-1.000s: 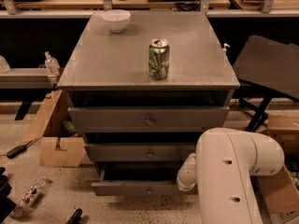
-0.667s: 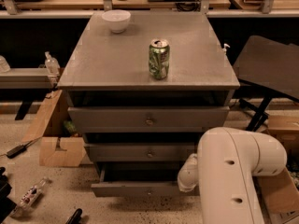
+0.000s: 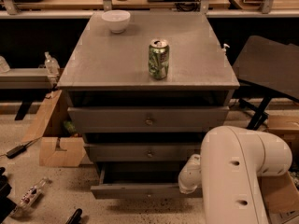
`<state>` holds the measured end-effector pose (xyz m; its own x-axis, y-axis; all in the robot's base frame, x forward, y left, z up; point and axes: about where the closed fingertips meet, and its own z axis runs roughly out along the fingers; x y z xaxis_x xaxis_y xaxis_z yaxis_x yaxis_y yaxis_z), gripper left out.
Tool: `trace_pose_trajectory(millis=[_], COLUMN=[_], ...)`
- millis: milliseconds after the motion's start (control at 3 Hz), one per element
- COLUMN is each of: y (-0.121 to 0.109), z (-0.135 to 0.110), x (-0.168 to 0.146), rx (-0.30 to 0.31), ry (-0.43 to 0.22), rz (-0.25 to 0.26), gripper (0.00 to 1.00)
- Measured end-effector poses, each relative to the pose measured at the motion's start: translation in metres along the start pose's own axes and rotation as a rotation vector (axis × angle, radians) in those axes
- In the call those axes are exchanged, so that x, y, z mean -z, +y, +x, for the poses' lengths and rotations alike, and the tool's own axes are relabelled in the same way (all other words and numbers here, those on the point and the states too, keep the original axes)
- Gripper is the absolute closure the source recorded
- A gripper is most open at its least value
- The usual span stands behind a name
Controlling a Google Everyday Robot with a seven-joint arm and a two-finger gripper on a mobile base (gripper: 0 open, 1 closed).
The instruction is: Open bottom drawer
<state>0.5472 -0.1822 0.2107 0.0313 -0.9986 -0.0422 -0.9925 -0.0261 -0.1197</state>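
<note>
Far left on the floor there's a black cable (image 3: 17,150) and a small bottle (image 3: 31,194) lying on its side. A cardboard box (image 3: 58,149) sits right up against the left side of the grey cabinet (image 3: 117,64). Above that, a clear spray bottle (image 3: 50,63) stands on a low shelf.

On the cabinet top, a white bowl (image 3: 116,20) sits at the back left. A green soda can (image 3: 159,59) stands upright around the middle, well apart from the bowl.

Down the front, the top drawer (image 3: 148,120) and middle drawer (image 3: 148,152) both look shut. The bottom drawer (image 3: 135,190) is pulled part way out. Its front sits proud of the middle one, with a dark gap showing into the box behind it.

The big white arm (image 3: 243,176) fills the lower right corner. The gripper (image 3: 188,178) is down at the right end of the bottom drawer, right by its front. It's clenched, but honestly can't tell if it's grasping anything, since it's mostly hidden from this angle.

Off to the right there's a tilted dark panel (image 3: 271,66) on a black stand.
</note>
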Motion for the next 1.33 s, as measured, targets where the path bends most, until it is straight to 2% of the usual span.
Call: trace_pose_trajectory(millis=[333,667,1000,1333], y=[0.0,0.001,0.003,0.001], z=[0.0,0.0,0.0,0.012], x=[0.0,-0.001,-0.002,0.017], rx=[0.0,0.0,0.0,-0.032], ry=[0.0,0.0,0.001,0.03], rz=[0.0,-0.003,-0.004,0.028], gripper=[0.81,0.58,0.29,0.4])
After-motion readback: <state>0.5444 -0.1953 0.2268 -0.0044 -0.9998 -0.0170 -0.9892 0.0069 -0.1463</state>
